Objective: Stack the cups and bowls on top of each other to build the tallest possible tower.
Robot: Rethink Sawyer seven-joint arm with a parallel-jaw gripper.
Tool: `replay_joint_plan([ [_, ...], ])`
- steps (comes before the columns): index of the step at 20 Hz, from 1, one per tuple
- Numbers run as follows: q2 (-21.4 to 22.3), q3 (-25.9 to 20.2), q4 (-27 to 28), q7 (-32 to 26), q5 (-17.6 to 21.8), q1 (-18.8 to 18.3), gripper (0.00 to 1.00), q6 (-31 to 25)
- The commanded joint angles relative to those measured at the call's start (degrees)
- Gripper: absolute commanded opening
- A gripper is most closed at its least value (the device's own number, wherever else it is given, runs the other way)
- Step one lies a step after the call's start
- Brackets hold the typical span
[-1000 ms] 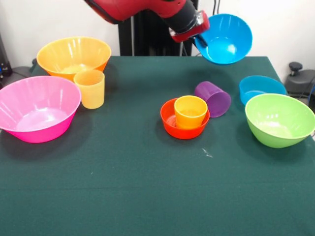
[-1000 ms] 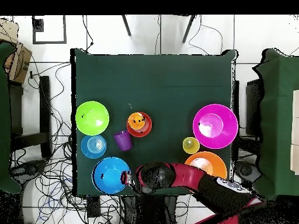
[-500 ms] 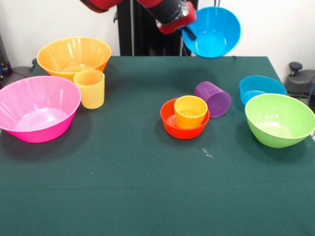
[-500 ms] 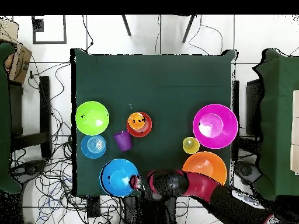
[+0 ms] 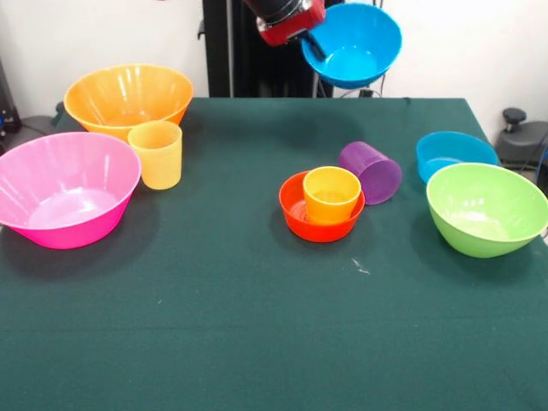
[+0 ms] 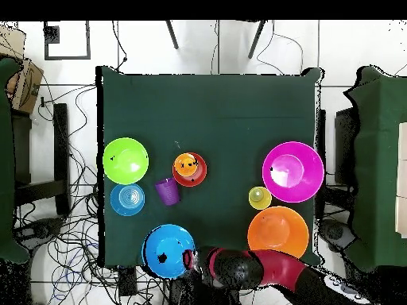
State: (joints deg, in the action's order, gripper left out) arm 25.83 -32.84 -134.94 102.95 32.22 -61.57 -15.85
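My gripper (image 5: 313, 44) is shut on the rim of the medium blue bowl (image 5: 353, 43) and holds it high above the table's far edge; it also shows in the overhead view (image 6: 168, 250). The orange cup (image 5: 331, 193) sits in the small red-orange bowl (image 5: 318, 208) at the table's middle, forming the tower (image 6: 189, 168). The purple cup (image 5: 371, 171) lies on its side beside it. The yellow-orange cup (image 5: 157, 153) stands at the left. The small blue bowl (image 5: 454, 154) and lime green bowl (image 5: 486, 208) sit at the right. The wide purple bowl is out of view.
The big pink bowl (image 5: 64, 188) sits at the left edge, the big yellow bowl (image 5: 128, 99) behind it. The robot's pedestal (image 5: 257, 60) stands behind the far edge. Cables lie on the floor around the table (image 6: 222, 103).
My gripper has lifted the medium blue bowl higher and carried it left in the front view, back over the table's far edge. Everything on the table has stayed put.
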Motion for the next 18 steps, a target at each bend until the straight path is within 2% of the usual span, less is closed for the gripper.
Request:
replay_joint_plan([
  [1,3.48,8.34,0.52,5.2,13.37,14.3,0.0,31.37],
  [3,0.96,14.96,1.87,4.33,13.2,19.04,0.0,42.35],
  [5,-2.24,20.05,2.63,3.38,10.64,23.15,0.0,52.4],
  [8,-6.68,23.27,3.86,2.86,7.27,27.26,0.0,62.89],
  [11,-10.05,24.35,4.93,4.95,5.68,29.54,0.0,66.75],
  [13,-10.35,24.36,4.99,6.75,5.12,30.46,0.0,66.57],
  [15,-8.64,23.56,4.31,8.58,5.11,30.16,0.0,63.62],
  [18,-5.84,21.1,3.6,10.45,6.66,27.68,0.0,58.0],
])
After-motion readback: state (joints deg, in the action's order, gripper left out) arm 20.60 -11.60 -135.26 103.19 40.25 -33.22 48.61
